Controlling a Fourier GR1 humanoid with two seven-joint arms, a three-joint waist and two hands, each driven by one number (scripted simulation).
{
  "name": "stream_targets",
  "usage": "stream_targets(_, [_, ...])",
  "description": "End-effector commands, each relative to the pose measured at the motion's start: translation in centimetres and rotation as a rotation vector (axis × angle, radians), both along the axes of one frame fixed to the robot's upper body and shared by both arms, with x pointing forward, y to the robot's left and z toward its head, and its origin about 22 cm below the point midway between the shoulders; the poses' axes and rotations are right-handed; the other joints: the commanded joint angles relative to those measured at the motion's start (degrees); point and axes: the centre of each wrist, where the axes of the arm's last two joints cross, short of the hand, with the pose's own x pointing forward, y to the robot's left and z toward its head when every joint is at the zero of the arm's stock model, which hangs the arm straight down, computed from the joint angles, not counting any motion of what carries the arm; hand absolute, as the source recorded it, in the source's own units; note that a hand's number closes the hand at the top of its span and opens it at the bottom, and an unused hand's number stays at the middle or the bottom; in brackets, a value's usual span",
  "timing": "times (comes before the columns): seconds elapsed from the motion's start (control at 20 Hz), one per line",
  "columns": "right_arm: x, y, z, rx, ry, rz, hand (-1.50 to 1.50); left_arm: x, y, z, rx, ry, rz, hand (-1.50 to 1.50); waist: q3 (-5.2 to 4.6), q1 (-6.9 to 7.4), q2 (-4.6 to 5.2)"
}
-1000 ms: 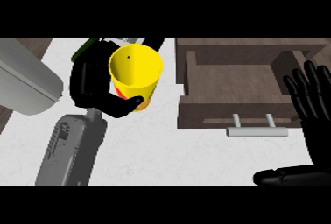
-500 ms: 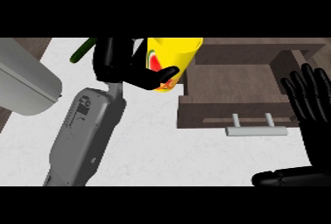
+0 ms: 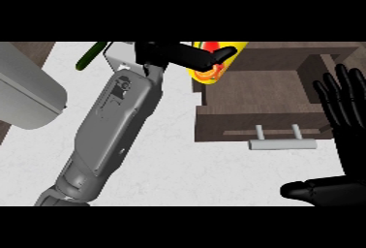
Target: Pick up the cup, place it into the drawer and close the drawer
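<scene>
One head view looks steeply down, close over the worktop [image 3: 178, 164], the drawer [image 3: 250, 92] filling its upper right.

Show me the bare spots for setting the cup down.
Free: inside the open drawer, and the white counter below its handle, between left forearm and right hand. Crowded: top left, around the left hand, cup and grey appliance.

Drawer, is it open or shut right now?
The drawer is open: its front and handle stand out toward the robot, and its inside shows from above.
</scene>
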Motion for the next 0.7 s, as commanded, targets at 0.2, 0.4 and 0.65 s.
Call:
stream_targets(0.2, [-0.5,-1.6,0.0,-0.001,-0.005,0.002,-1.5,1.3,-2.6,-1.4,0.039,0.065,0.036,1.5,0.01,-1.01,0.16])
stream_targets(0.4, [0.1,0.5,-0.5,-0.001,0.004,0.018,-1.5,1.9,-4.0,-0.9,0.058,0.062,0.057,1.5,0.01,-1.21,0.28])
stream_targets(0.65, [0.7,-0.5,-0.7,-0.003,-0.017,0.037,-1.5,2.2,-4.6,-2.7,0.11,0.117,0.058,1.5,0.04,-2.32,0.52])
